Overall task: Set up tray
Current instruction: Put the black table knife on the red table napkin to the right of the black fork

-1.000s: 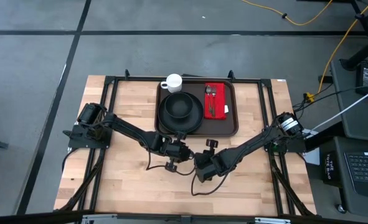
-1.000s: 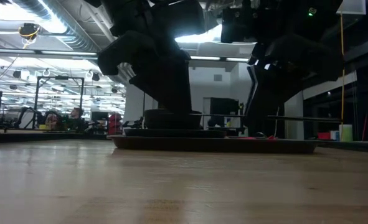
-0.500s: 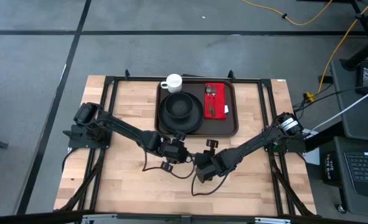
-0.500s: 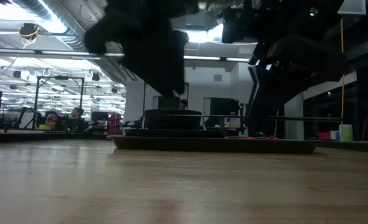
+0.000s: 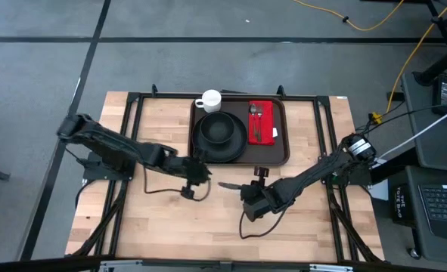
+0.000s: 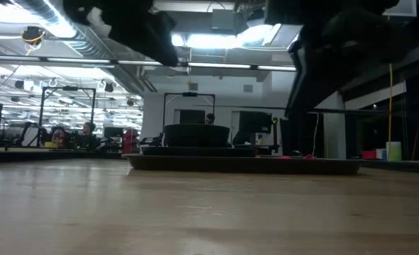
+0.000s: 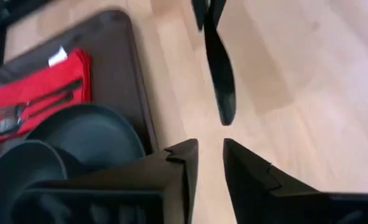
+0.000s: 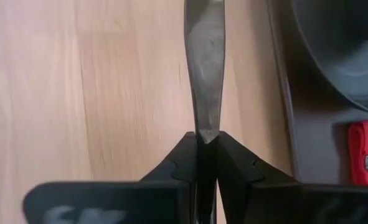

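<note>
The dark brown tray (image 5: 284, 153) lies at the far middle of the table. It carries a black plate (image 5: 220, 145) with a bowl, and a red napkin (image 5: 262, 122) with cutlery on it. A white cup (image 5: 209, 100) stands at the tray's far left corner. Near of the tray, my right gripper (image 5: 243, 189) is shut on a dark knife (image 5: 227, 183). My left gripper (image 5: 202, 173) hangs to the knife's left, slightly open and empty (image 7: 210, 148), its fingertips short of the knife's free end (image 7: 224, 115). My right gripper pinches the knife's narrow end (image 8: 206, 129) between its two fingertips. The fingers slant down from the table's near right and lie along the knife. The knife sticks straight out beyond them toward the table's left, lifted clear of the wood, its broad rounded end free.
Bare wooden tabletop (image 5: 162, 219) spreads near and to the left of both grippers. A black frame (image 5: 132, 106) runs around the table's edges. In the low view the tray (image 6: 244, 164) sits low on the wood with both arms hanging above it.
My left gripper has drawn back from the right gripper toward the table's left and risen, with nothing between its fingers. My right gripper has kept shut on the knife and stayed near the same place, rising a little.
</note>
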Robot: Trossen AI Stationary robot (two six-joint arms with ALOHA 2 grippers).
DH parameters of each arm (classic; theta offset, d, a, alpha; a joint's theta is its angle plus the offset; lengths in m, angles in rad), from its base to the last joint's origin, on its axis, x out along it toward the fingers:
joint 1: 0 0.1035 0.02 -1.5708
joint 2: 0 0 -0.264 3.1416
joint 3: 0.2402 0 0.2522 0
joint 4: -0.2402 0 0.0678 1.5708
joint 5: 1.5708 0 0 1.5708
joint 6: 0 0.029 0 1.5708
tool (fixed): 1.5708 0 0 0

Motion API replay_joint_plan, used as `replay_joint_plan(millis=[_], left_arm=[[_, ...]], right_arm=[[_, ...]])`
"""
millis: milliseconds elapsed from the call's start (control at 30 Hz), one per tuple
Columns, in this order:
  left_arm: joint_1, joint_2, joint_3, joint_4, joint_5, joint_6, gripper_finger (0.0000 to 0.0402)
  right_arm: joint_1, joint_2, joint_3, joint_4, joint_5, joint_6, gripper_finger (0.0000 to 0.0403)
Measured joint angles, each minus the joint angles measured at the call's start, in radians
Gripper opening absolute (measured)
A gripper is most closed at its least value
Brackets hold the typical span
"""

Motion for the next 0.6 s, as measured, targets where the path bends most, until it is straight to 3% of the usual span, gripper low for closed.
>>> replay_joint_plan(millis=[167,300,600], left_arm=[[0.015,-0.166,-0.232,0.245,0.029,-0.016,0.0049],[0.015,-0.265,-0.381,0.404,0.026,-0.02,0.0043],[0.038,-0.355,-0.537,0.6,0.018,-0.003,0.0043]], right_arm=[[0.001,-0.062,-0.072,0.024,-0.002,-0.031,0.0044],[-0.008,-0.153,-0.196,0.168,0.0,-0.032,0.0044],[-0.007,-0.384,-0.451,0.368,0.132,0.014,0.0044]])
